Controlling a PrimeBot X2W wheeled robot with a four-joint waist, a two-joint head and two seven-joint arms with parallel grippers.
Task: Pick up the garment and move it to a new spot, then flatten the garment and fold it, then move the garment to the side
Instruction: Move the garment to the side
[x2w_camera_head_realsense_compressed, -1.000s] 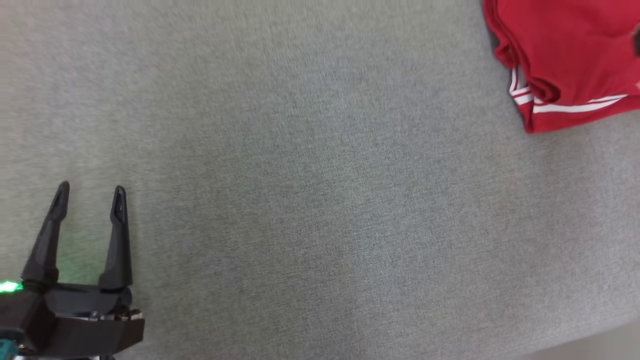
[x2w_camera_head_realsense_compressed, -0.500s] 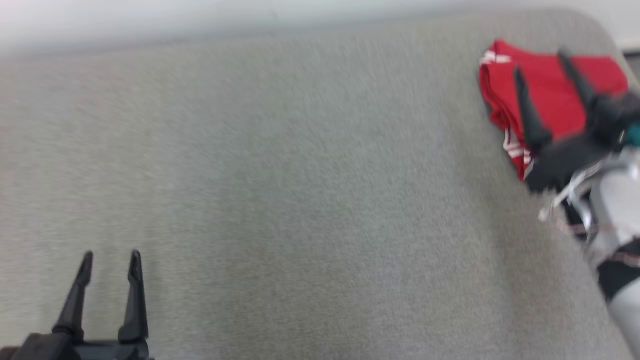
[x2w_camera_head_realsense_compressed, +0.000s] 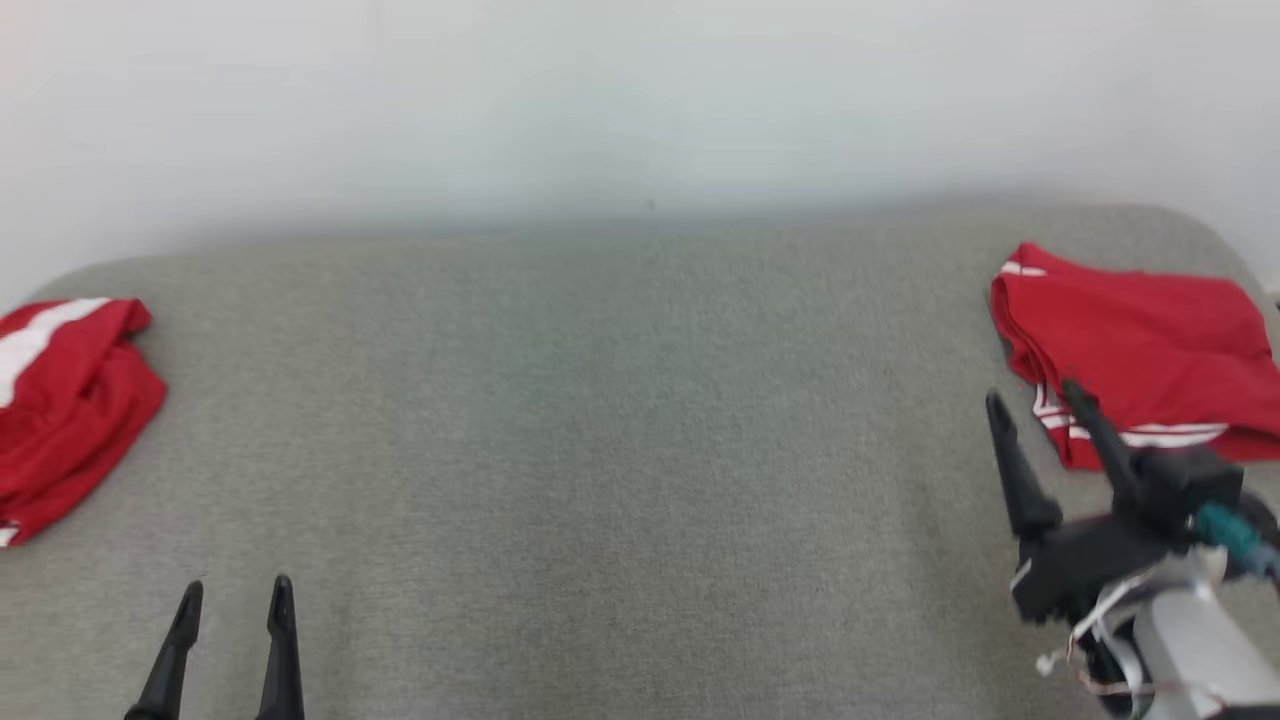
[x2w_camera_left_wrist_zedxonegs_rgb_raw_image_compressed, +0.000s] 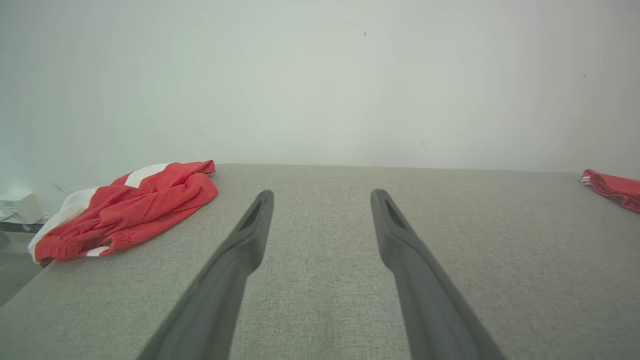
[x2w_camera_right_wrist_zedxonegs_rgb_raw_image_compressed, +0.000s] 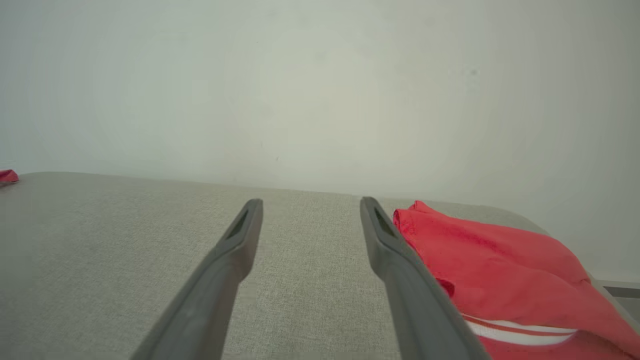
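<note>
crumpled garment (x2w_camera_head_realsense_compressed: 70, 400) lies out left, nearest the left gripper (x2w_camera_head_realsense_compressed: 237, 587) (spread wide, holding nothing); right gripper (x2w_camera_head_realsense_compressed: 1032, 394), likewise spread and empty, hangs just by the folded garment (x2w_camera_head_realsense_compressed: 1140, 340).

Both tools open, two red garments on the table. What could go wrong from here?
1. The right tool sits open beside the folded garment; a careless sweep could snag it and undo the fold.
2. The crumpled garment lies at the left edge of the table; a shallow pinch might drag it off.
3. Both are red with white stripes, so picking the wrong one is possible.
</note>
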